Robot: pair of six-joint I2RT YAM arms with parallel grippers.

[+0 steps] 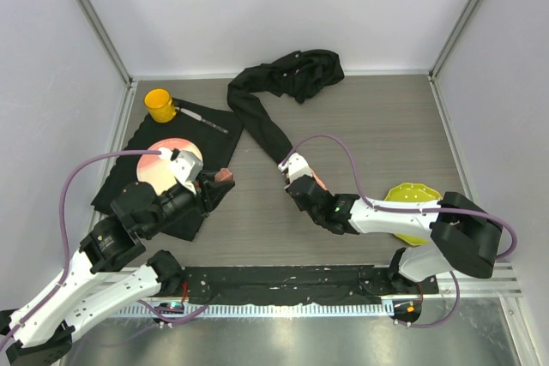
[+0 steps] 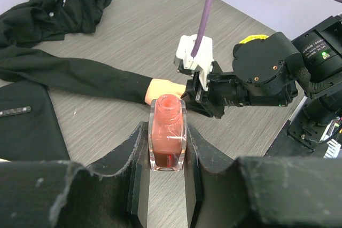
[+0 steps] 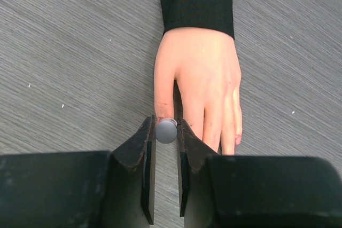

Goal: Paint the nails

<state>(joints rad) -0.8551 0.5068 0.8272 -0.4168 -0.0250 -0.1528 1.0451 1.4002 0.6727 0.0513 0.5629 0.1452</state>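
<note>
The pale peach mannequin hand [image 3: 200, 78] lies flat on the table, fingers toward my right wrist camera, with its black sleeve [image 3: 196, 1] running away. A pinkish-red nail [image 3: 236, 140] shows on the little finger; the other nails are mostly hidden by my jaws. My right gripper [image 3: 166, 124] is shut on the round grey-white brush cap [image 3: 166, 132], held end-on right over the thumb tip. My left gripper [image 2: 167, 133] is shut on the open polish bottle [image 2: 168, 126] of pinkish-red polish, upright and left of the hand [image 1: 318, 180].
A black mat [image 1: 184, 135] at the left carries a pink plate [image 1: 163, 165], a yellow cup [image 1: 159, 103] and a thin silver-white tool [image 1: 202, 117]. The sleeve ends in a bunched black cloth pile [image 1: 300, 70] at the back. A yellow bowl [image 1: 413, 199] sits under the right arm.
</note>
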